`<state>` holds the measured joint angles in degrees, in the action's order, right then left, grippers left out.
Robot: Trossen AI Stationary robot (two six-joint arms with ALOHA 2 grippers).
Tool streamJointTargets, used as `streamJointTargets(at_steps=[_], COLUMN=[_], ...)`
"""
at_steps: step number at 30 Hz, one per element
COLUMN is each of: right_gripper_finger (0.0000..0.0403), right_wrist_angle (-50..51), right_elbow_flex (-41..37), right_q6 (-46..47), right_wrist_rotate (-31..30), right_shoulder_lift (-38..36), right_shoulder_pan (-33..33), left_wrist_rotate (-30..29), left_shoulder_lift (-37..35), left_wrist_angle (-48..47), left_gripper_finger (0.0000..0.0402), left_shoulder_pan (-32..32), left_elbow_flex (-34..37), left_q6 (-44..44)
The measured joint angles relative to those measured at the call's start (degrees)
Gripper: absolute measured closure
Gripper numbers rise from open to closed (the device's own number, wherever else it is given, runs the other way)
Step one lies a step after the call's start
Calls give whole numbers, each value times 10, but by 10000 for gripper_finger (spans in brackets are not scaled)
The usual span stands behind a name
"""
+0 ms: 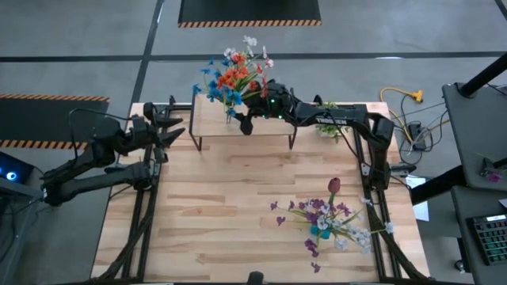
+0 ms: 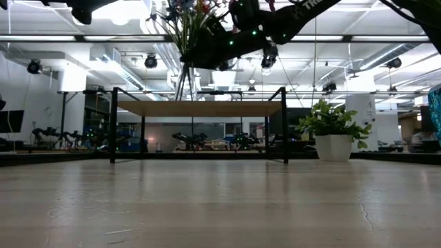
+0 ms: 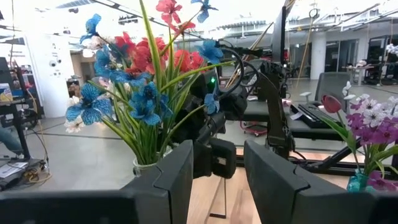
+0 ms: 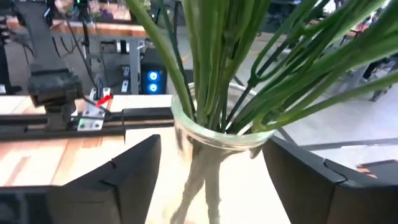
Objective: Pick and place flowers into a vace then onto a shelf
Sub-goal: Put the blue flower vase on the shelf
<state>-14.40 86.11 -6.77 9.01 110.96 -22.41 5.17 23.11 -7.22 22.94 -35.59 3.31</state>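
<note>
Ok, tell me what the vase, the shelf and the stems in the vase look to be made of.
Vase: clear glass or clear plastic, glossy; stems show through its wall.
Shelf: pale wood board, matt, with visible grain, on thin black legs that look like metal.
Stems: smooth, evenly green, probably plastic.
The right gripper brackets the vase, fingers apart.

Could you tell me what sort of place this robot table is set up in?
Probably a robotics lab or workshop: hazard-striped floor mats lie on a grey floor, a keyboard sits at a side desk, and other robot arms stand on distant benches.
</note>
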Motion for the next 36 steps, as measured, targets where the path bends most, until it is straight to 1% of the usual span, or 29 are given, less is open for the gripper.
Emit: streamJointTargets(at_steps=[3,5,9,13,17,22,27,32,36], right_gripper_finger=[112,100,85,81,87,96,103,108,110], right_wrist_angle=[41,65,138,207,267,360,433,446,446], right_elbow_flex=[0,0,0,-2,-15,-36,-74,-146,-206], right_q6=[-20,-27,-27,-5,-8,-21,-8,22,51], right_wrist_rotate=[-4,-18,-21,-21,-23,-31,-34,-34,-63], right_shoulder_lift=[-22,-39,-73,-116,-174,-264,-377,-505,-601], right_shoulder_pan=[-2,-3,-6,-2,13,28,50,109,177], left_wrist_rotate=[0,0,0,0,-1,0,0,0,0], left_shoulder_lift=[0,0,-3,-10,-18,-29,-38,-41,-41], left_wrist_angle=[-4,-6,-8,-10,-10,-14,-16,-23,-23], left_gripper_finger=[274,274,274,274,274,274,274,274,274], left_shoulder_pan=[0,0,0,0,0,0,0,0,0], left_elbow_flex=[0,0,0,0,0,0,0,0,0], left_q6=[0,0,0,0,-5,-9,-9,-9,-9])
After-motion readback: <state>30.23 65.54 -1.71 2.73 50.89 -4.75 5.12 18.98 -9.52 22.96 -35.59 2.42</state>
